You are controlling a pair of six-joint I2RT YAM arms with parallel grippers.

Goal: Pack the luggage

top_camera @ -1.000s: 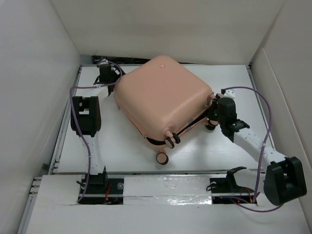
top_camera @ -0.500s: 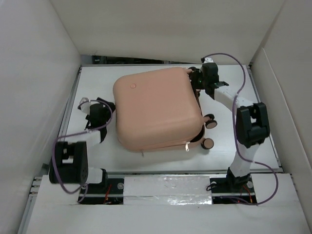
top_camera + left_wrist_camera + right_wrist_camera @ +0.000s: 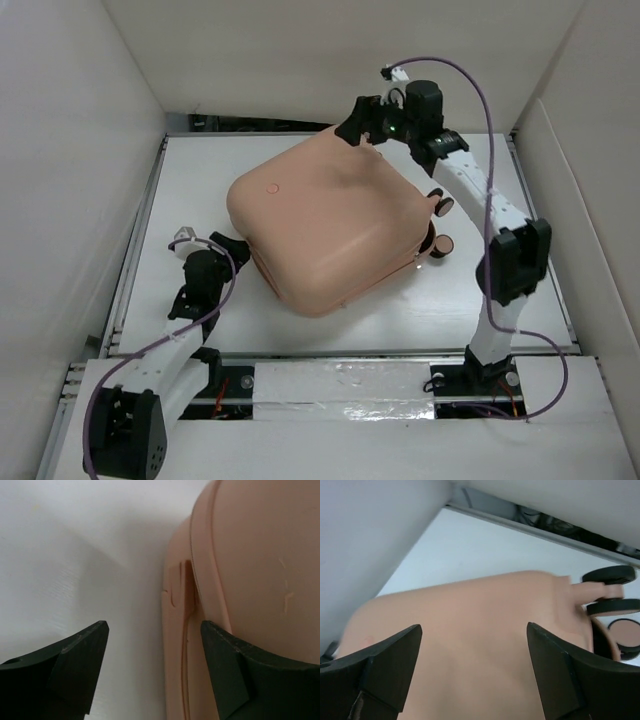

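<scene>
The small peach-pink hard-shell suitcase [image 3: 325, 225] is seen lying flat and shut near the middle of the white counter [image 3: 470, 300], with its pink-and-black caster wheels [image 3: 441, 206] on the right side. Packing is judged nearly done; only fastening the seam may be left. The left hand [image 3: 155, 630] is held open at the near-left edge, and the right hand [image 3: 475, 630] open above the far edge, with nothing gripped. The contents are hidden, and the zip cannot be made out.
</scene>
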